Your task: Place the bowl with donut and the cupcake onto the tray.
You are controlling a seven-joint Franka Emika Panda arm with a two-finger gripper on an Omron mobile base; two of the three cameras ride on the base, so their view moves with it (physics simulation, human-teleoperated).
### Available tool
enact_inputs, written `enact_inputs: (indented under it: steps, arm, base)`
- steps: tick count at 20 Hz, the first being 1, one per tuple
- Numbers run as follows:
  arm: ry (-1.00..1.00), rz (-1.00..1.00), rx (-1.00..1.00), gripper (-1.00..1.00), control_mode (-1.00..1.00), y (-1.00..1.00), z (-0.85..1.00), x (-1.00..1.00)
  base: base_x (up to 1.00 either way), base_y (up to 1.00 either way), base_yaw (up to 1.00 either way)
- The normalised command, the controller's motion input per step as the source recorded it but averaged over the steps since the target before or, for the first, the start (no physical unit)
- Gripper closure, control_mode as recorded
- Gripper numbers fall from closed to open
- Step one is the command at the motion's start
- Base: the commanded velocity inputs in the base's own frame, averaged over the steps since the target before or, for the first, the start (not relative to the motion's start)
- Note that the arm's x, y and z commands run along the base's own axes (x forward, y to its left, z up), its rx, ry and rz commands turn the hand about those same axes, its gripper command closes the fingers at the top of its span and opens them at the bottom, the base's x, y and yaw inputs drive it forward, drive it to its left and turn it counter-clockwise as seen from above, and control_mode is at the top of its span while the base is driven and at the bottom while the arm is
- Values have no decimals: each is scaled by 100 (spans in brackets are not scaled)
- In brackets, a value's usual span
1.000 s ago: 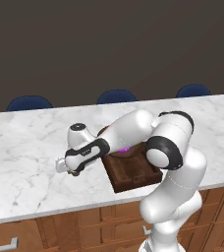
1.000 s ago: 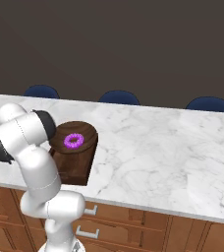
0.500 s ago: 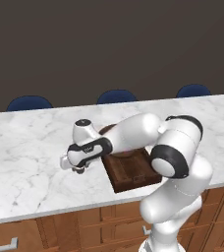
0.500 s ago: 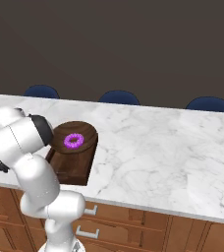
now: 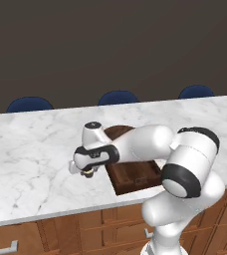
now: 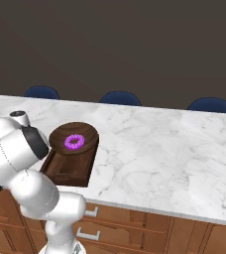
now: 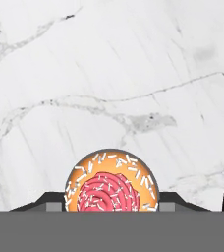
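Your claw (image 5: 88, 173) was clamped on the cupcake (image 7: 111, 183): in the hand view the pink-and-yellow sprinkled top sat right between the two dark finger tips (image 7: 45, 201), and in the left base view a small dark thing showed tucked under the hand. You had the arm stretched low and leftward across the surface (image 5: 31, 164), forearm nearly level, hand pointing down, just off the tray's (image 5: 135, 178) left long side. Whether the cupcake was lifted clear of the marble or resting on it, I could not tell.

The tray lay near the surface's front edge. The bowl (image 6: 75, 140) sat on the tray's far end, covering that end and overhanging its rim, with the donut (image 6: 74, 142) lying in its middle. The tray's near half showed bare wood. Three blue chair backs (image 6: 119, 97) stood beyond the far edge.
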Motion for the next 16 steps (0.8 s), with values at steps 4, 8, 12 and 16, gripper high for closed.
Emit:
enact_inputs:
  steps: [4,8,12,16]
  arm:
    - [0,0,0,100,-100,-20,7,-21]
    - [0,0,0,100,-100,-22,16,-15]
    - [0,0,0,100,-100,-24,19,-3]
    - [0,0,0,100,-100,-25,11,0]
  base:
    - [0,0,0]
    - [0,0,0]
    - [0,0,0]
    - [0,0,0]
